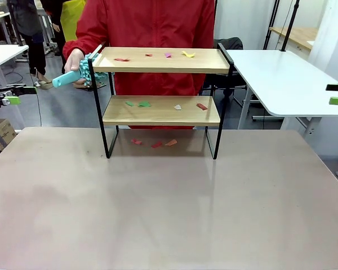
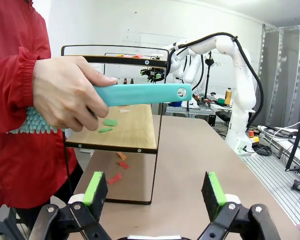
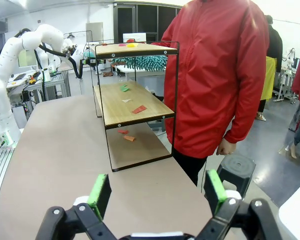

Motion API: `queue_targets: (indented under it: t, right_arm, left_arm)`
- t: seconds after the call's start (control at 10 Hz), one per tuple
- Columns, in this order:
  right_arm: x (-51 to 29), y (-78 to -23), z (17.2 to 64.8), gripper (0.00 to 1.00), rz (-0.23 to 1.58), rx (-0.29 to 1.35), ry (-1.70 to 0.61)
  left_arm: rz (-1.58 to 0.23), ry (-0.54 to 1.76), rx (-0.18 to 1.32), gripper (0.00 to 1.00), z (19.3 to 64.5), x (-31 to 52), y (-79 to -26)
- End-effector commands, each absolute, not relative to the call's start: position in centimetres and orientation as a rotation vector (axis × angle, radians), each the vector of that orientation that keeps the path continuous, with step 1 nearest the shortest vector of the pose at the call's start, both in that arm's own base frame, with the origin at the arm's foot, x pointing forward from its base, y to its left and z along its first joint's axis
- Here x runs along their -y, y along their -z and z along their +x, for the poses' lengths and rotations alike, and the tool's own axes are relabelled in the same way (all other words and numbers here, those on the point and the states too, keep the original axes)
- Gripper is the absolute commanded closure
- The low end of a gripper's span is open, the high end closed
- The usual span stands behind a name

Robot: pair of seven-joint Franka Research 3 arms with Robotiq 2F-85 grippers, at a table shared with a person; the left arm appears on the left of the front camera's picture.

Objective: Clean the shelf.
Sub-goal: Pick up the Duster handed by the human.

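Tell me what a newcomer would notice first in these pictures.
A two-tier light wooden shelf in a black metal frame stands at the far middle of the brown table, with small coloured scraps on both boards and beneath it. Behind it, a person in a red jacket holds a turquoise hand duster at the top board's left end.

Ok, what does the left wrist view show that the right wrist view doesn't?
Left wrist view: the person's hand gripping the duster's flat teal handle, beyond the open left gripper. Right wrist view: the person's other hand hanging at their side, a black stool, and the open right gripper. Both: the shelf, coloured paper scraps on its boards and on the table beneath, the duster's teal bristles, the red jacket.
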State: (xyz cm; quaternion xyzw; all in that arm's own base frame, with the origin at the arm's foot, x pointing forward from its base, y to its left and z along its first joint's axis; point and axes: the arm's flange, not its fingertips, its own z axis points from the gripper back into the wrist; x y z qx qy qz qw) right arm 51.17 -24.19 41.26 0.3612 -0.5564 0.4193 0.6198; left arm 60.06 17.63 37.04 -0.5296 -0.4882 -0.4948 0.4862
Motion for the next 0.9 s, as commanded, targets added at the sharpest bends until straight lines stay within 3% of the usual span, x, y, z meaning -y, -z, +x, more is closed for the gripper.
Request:
queue_targets:
  t: [0.0, 0.4, 0.5, 0.8]
  right_arm:
    - [24.1, -41.5, 51.0, 0.0, 0.831, 1.284, -0.966]
    - [24.1, -41.5, 51.0, 0.0, 0.831, 1.284, -0.966]
    - [24.1, -41.5, 51.0, 0.0, 0.831, 1.284, -0.966]
    - [24.1, -41.5, 51.0, 0.0, 0.831, 1.284, -0.966]
  left_arm:
    - [-1.296, 1.22, 1.202, 0.0, 59.9, -17.5, -37.2]
    - [-1.289, 1.204, 1.188, 0.0, 60.1, -17.6, -37.0]
    - [-1.276, 1.173, 1.154, 0.0, 60.0, -17.5, -40.8]
    - [-1.225, 0.973, 0.868, 0.0, 60.0, -14.6, -53.0]
